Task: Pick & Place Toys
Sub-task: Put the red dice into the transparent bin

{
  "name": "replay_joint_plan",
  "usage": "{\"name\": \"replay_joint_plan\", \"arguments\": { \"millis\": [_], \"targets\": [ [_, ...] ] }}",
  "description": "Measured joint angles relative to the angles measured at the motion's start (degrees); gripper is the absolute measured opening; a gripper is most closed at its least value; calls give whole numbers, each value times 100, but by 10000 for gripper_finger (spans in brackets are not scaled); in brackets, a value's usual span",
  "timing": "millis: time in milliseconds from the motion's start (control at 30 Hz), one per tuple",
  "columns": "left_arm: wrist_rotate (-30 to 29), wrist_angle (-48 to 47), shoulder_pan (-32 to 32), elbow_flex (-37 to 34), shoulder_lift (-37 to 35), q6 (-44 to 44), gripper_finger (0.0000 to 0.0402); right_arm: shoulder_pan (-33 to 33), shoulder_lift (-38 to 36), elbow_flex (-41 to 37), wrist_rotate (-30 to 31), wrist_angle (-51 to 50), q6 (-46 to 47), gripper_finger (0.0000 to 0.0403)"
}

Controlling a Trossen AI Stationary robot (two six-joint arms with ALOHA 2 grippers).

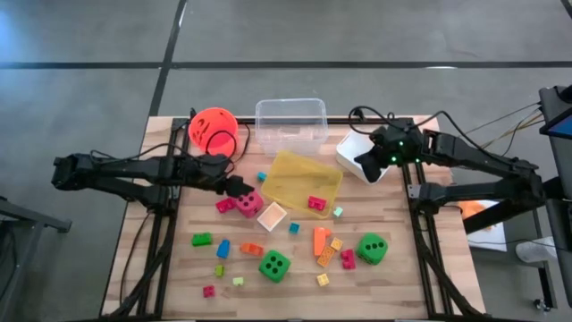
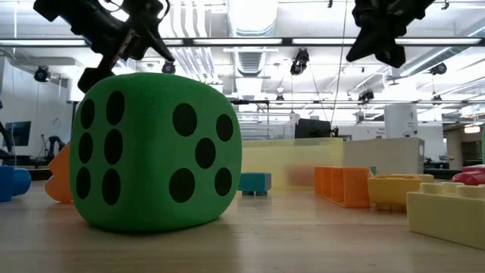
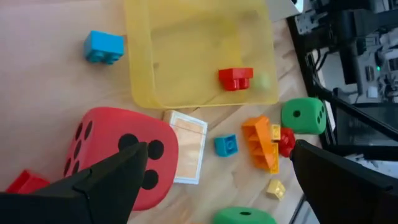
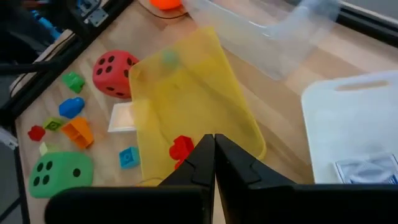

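The toys lie scattered on the wooden table: a pink dotted dice (image 1: 249, 203), two green dotted dice (image 1: 274, 265) (image 1: 372, 248), and several small bright blocks such as an orange one (image 1: 320, 240). A red block (image 1: 316, 203) lies in the yellow tray (image 1: 299, 174). My left gripper (image 1: 235, 188) hangs open just above and to the left of the pink dice (image 3: 118, 155), its fingers (image 3: 115, 177) spread wide with nothing between them. My right gripper (image 1: 365, 168) is shut and empty, raised between the white tray (image 1: 350, 146) and the yellow tray (image 4: 186, 93).
An orange bucket (image 1: 213, 127) and a clear tray (image 1: 289, 122) stand at the far edge. A small white square tray (image 1: 272, 216) lies beside the pink dice. In the low view one green dice (image 2: 155, 152) fills the foreground. Bare wood shows along the table's left side.
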Motion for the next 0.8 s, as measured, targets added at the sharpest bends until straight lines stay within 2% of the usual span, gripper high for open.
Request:
{"name": "replay_joint_plan", "arguments": {
  "millis": [300,567,800],
  "targets": [
    [-43,248,4,-7,59,80,395,160,-8,0,-10,54,-310,8],
    [-91,347,4,-7,516,108,399,183,-8,0,-6,90,-403,8],
    [-208,31,30,48,1051,-632,398,183,-8,0,-8,111,-613,8]
  ]
}}
